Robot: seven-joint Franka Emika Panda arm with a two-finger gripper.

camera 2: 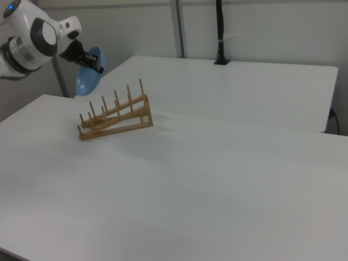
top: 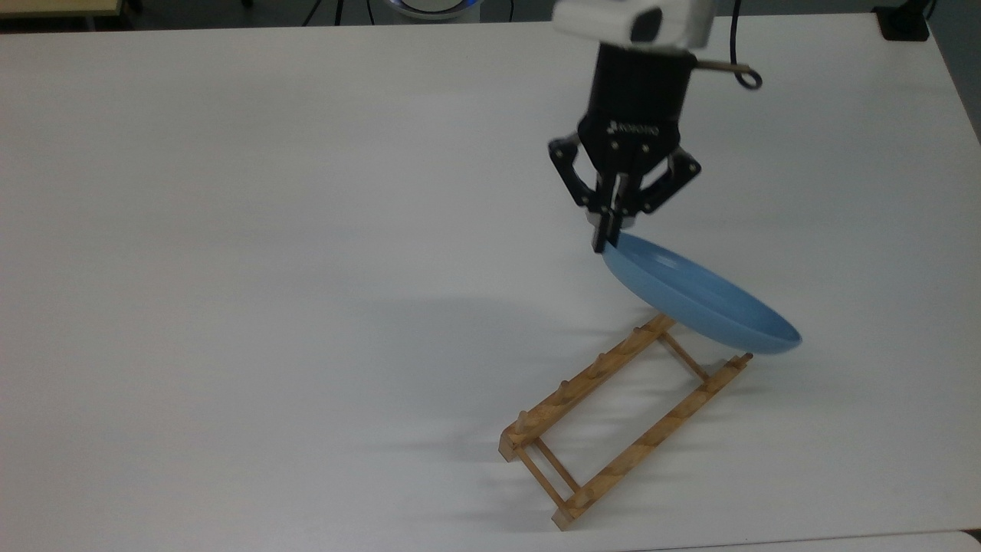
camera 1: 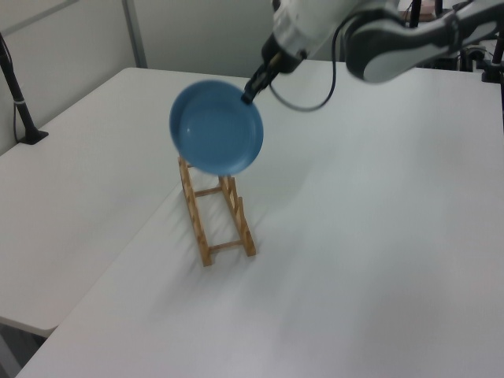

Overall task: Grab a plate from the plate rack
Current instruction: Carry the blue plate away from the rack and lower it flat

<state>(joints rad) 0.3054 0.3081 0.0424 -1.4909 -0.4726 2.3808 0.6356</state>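
Note:
My gripper (top: 605,244) is shut on the upper rim of the light-blue plate (top: 697,299). The plate hangs tilted in the air, clear of the pegs of the wooden plate rack (top: 582,383). In the top view its lower edge hangs over the rack's far end. The left view has the plate (camera 1: 216,127) above the rack (camera 1: 240,224), held at its upper right rim by the gripper (camera 1: 249,97). The right view puts the plate (camera 2: 87,73) and gripper (camera 2: 98,68) up and to the left of the rack (camera 2: 117,117), which holds nothing.
The rack stands on a broad white table (top: 268,268), near its front edge in the top view. A black post (camera 1: 24,110) is clamped at the left view's far left edge, and the post (camera 2: 220,32) stands at the back in the right view.

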